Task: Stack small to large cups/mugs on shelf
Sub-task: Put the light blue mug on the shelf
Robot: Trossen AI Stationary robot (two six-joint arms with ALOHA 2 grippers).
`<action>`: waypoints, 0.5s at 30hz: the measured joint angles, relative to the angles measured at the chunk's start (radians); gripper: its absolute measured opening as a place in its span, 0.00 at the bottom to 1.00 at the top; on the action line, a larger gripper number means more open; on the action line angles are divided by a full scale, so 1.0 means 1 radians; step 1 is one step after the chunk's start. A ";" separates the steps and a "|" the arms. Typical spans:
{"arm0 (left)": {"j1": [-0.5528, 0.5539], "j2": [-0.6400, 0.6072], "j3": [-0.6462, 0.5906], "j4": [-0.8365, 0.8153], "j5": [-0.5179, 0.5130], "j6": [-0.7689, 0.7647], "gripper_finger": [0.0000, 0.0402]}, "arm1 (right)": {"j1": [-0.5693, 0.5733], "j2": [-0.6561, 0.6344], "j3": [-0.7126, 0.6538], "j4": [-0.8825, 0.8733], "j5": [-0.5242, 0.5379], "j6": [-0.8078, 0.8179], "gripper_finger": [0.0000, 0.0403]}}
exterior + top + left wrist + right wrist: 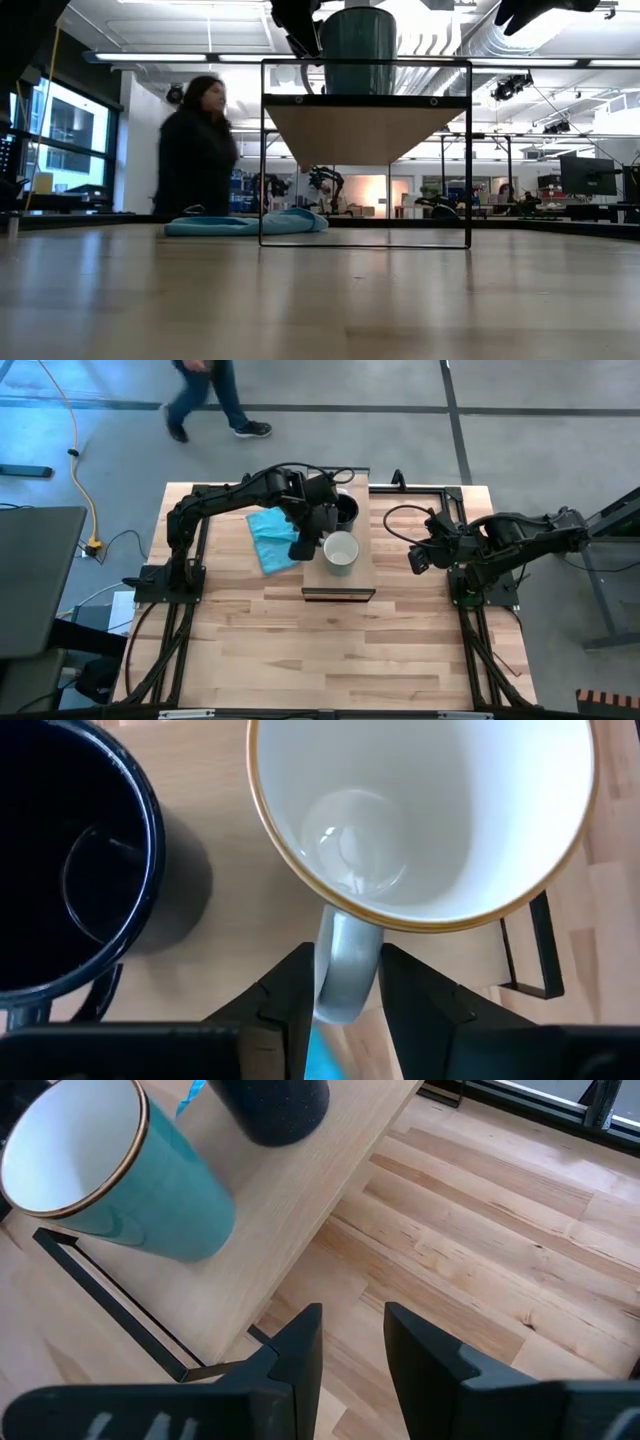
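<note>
Mug handle (345,965) between left gripper (345,1005) jaws, seemingly touching.

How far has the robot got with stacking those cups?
Both mugs stand on the shelf, and the white-lined mug is still empty. The left gripper straddles that mug's handle. The black mug stands apart, unstacked. The right gripper waits aside.

Bright ceiling strip lights (200,57) glare overhead, and the walking person (195,150) blurs.
</note>
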State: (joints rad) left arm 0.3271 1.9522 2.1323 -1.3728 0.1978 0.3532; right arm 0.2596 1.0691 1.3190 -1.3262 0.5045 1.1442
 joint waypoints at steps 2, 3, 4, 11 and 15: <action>0.000 0.000 0.000 0.000 0.000 -0.025 0.25 | 0.000 0.000 0.000 0.000 0.000 0.000 0.25; 0.000 0.000 0.000 0.000 -0.001 -0.038 0.25 | 0.000 0.000 0.000 0.000 0.000 0.000 0.25; 0.000 0.000 0.000 0.000 -0.001 -0.047 0.25 | 0.000 0.000 0.000 0.000 0.000 0.000 0.25; -0.001 0.000 0.000 0.000 -0.007 -0.122 0.25 | 0.000 0.000 0.000 0.000 0.000 0.000 0.25; -0.001 0.000 0.000 0.003 -0.022 -0.158 0.25 | 0.000 0.000 0.000 0.000 0.000 -0.002 0.25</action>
State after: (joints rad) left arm 0.3260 1.9518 2.1323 -1.3697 0.1754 0.1949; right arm 0.2596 1.0691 1.3190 -1.3266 0.5049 1.1421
